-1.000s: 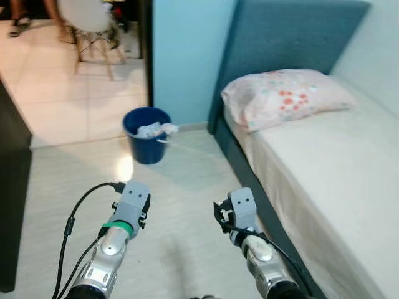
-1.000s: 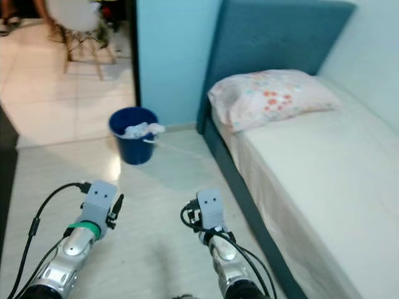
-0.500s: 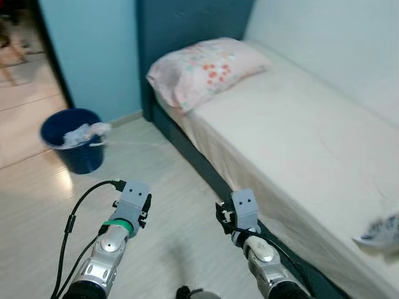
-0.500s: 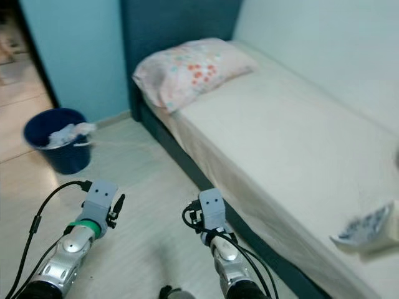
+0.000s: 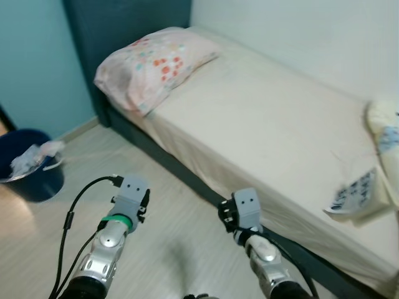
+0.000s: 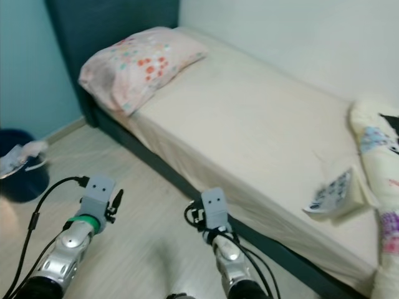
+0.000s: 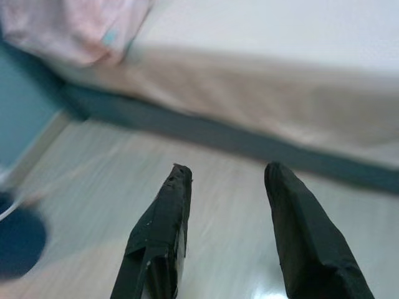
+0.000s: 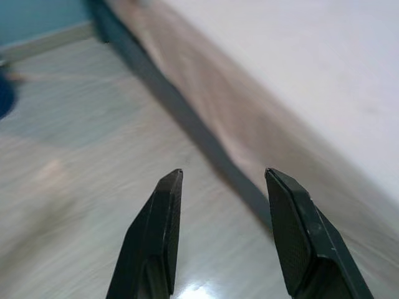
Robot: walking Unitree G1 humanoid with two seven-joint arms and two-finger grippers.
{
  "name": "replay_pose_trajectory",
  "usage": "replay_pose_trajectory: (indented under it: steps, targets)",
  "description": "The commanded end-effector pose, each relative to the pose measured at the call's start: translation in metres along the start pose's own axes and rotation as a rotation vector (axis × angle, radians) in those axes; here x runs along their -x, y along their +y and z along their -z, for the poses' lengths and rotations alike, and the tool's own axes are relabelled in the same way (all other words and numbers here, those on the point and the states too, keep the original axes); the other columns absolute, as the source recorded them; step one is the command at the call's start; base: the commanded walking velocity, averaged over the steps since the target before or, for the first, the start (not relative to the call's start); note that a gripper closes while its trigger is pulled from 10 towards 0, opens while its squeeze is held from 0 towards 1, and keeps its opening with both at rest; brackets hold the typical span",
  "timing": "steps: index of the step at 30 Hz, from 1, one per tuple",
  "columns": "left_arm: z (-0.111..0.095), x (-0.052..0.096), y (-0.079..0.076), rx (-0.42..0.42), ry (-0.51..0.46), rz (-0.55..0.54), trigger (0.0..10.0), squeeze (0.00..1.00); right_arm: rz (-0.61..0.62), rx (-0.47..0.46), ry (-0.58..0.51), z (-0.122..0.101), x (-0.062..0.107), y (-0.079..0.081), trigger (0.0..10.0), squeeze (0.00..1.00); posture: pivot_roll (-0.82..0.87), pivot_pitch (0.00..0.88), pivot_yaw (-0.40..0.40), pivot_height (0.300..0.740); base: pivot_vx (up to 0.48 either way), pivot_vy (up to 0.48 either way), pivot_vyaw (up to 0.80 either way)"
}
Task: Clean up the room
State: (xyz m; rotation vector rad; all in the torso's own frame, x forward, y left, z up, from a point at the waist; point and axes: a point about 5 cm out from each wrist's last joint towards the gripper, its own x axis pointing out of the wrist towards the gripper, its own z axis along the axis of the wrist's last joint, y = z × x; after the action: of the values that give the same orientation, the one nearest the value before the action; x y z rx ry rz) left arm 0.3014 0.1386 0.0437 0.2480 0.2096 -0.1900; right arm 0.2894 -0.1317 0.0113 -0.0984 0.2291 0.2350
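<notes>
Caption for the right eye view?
Both grippers, left and right, empty above the floor beside a bed with pillow and paper.

One bed (image 5: pixel 268 124), one pillow (image 5: pixel 153 65), one blue bucket (image 5: pixel 28 171), two open tools.

Honestly nothing readable anywhere here. The flat thing (image 6: pixel 333 196) lying on the bed (image 6: pixel 249 124) has dark marks in a grid, but they're way too blurry to tell if they're letters or numbers. The pillow (image 5: pixel 153 62) just has a dotted pattern, no writing.
</notes>
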Motion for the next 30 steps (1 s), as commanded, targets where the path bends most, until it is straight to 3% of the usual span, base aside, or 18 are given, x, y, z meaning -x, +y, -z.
replay_pose_trajectory:
  steps: [1,10,16,20,22,23,30]
  targets:
    - [0.007,0.004,0.000,-0.002,0.020,0.007,10.0,0.00,0.007,-0.017,0.010,0.003,0.002,0.001,10.0,0.00,0.05,0.019,-0.008,0.740,0.000,0.000,-0.78]
    - [-0.004,0.002,-0.001,0.021,-0.031,0.023,10.0,0.00,0.015,-0.020,-0.005,0.001,0.001,0.001,10.0,0.00,0.04,0.020,-0.005,0.740,0.000,0.000,-0.78]
    - [-0.022,0.000,-0.001,0.022,-0.107,0.033,10.0,0.00,0.076,-0.011,-0.081,-0.017,-0.004,-0.016,10.0,0.00,0.04,0.020,0.003,0.740,0.000,0.000,-0.78]
    - [-0.049,-0.005,0.003,0.022,-0.197,0.006,10.0,0.00,0.151,0.023,-0.222,-0.050,-0.009,-0.041,10.0,0.00,0.03,0.017,0.011,0.740,0.000,0.000,-0.78]
    - [-0.049,-0.005,0.003,0.022,-0.197,0.006,10.0,0.00,0.151,0.023,-0.222,-0.050,-0.009,-0.041,10.0,0.00,0.03,0.017,0.011,0.740,0.000,0.000,-0.78]
    - [-0.071,-0.007,0.010,0.004,-0.278,-0.028,10.0,0.00,0.188,0.038,-0.332,-0.077,-0.011,-0.055,10.0,0.00,0.02,0.015,0.014,0.740,0.000,0.000,-0.78]
    - [-0.108,-0.009,0.024,-0.009,-0.400,-0.077,10.0,0.00,0.188,0.042,-0.463,-0.110,-0.012,-0.058,10.0,0.00,0.02,0.014,0.011,0.740,0.000,0.000,-0.78]
